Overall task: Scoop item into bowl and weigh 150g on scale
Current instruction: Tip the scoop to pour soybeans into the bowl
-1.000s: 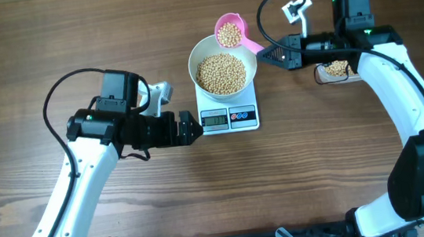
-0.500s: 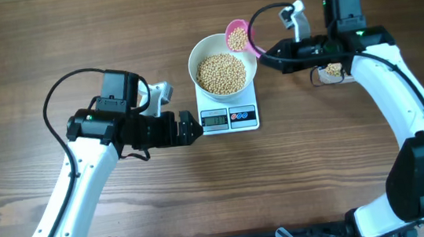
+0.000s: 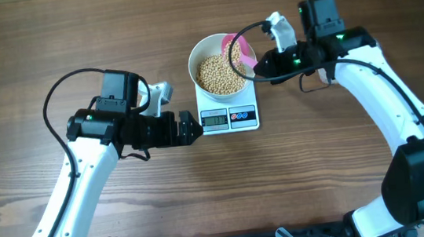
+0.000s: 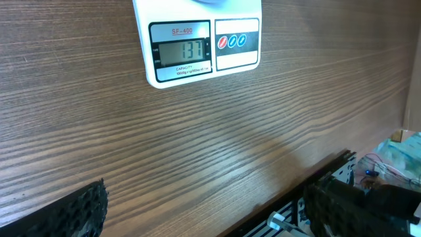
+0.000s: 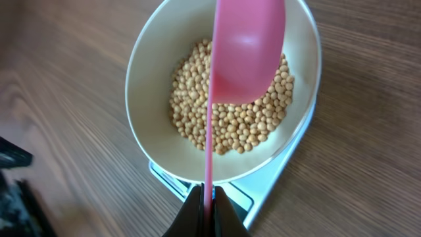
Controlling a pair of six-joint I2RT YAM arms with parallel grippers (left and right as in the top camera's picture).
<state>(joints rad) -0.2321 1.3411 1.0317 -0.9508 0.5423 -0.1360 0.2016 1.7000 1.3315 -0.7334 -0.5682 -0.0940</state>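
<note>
- Your right gripper [image 5: 206, 212] is clamped shut on the thin handle of the pink scoop [image 5: 247, 49], jaws pressed together around it.
- The scoop is rolled onto its side over the white bowl [image 5: 146, 99], its head inside the rim on the far side. You can see soybeans still in it from overhead.
- The soybeans [image 5: 223, 122] sit in a pile on the bowl floor. None show on the table [image 3: 30, 43].
- The bowl sits on the scale [image 4: 197, 39], and the display [image 4: 182, 49] reads 137, so you're short of target and the pour looks underway.
- Risk: dump the rest at once and you likely overshoot 150, so tip slowly and watch the digits.
- Risk: if the scoop leans on the rim or the bean pile, the reading goes false. A hard nudge could slide the bowl off the scale.
- Risk: beans pouring near the rim can bounce out onto the table, so keep the head well inside.
- Your left gripper [image 3: 192, 128] has its jaws wide apart and empty, parked well above the table just beside the scale's front-left corner. It's high enough to clear the scale's platform.
- The right arm's cable [image 3: 248, 28] loops over the bowl's far edge. Watch that it doesn't drag on the rim as you turn the wrist.
</note>
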